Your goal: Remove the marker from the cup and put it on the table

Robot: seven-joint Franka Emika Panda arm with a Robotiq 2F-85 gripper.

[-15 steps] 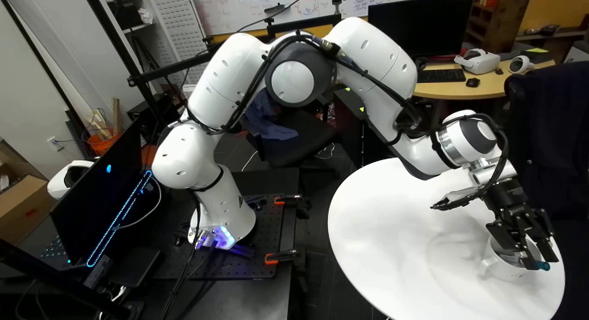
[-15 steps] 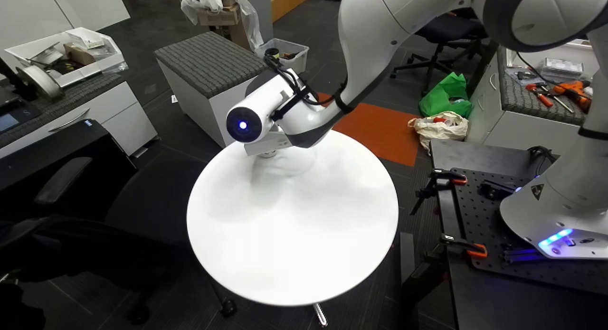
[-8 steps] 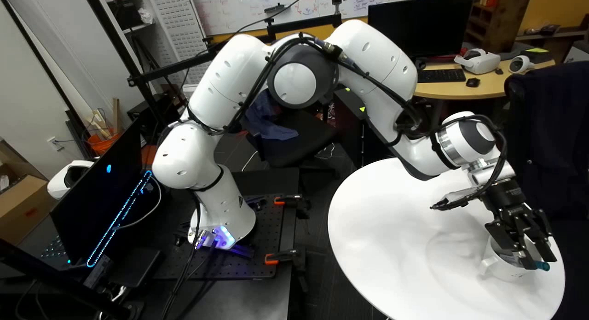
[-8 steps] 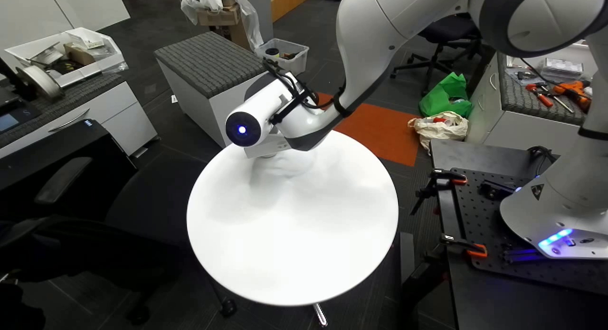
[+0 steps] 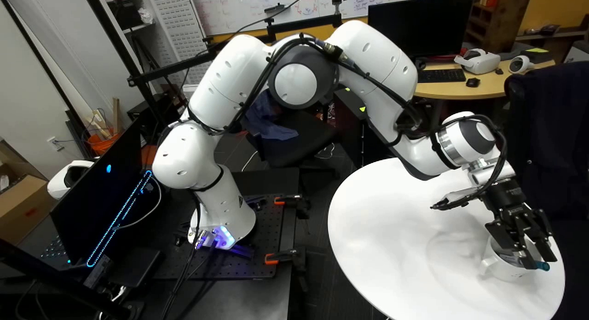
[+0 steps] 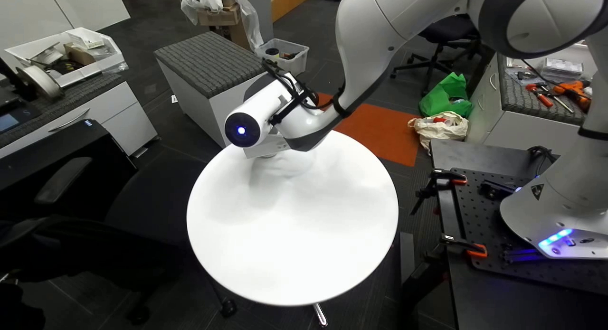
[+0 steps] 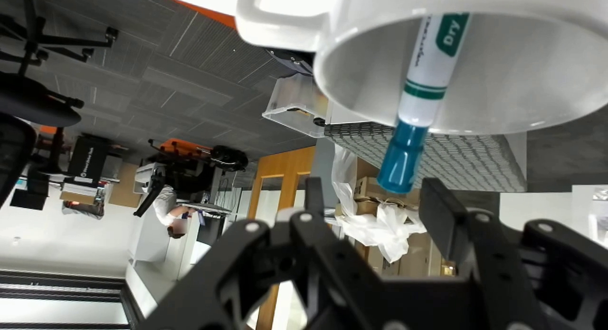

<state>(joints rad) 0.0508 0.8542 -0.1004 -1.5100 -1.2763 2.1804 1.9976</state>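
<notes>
Had marker (image 7: 422,99) leaning in cup (image 7: 517,73), on right side of counter (image 5: 391,241) in an exterior view. Held end effector (image 7: 373,194) wide, apparently to straddle the jutting cap (image 7: 401,156) before pinching.

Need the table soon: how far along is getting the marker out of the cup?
Done: the approach, with jaws open near the cap. In hand: probably the grasp; nothing is gripped yet, and the marker leans in the cup. Left: gripping the marker, lifting it out, laying it on the table.
</notes>
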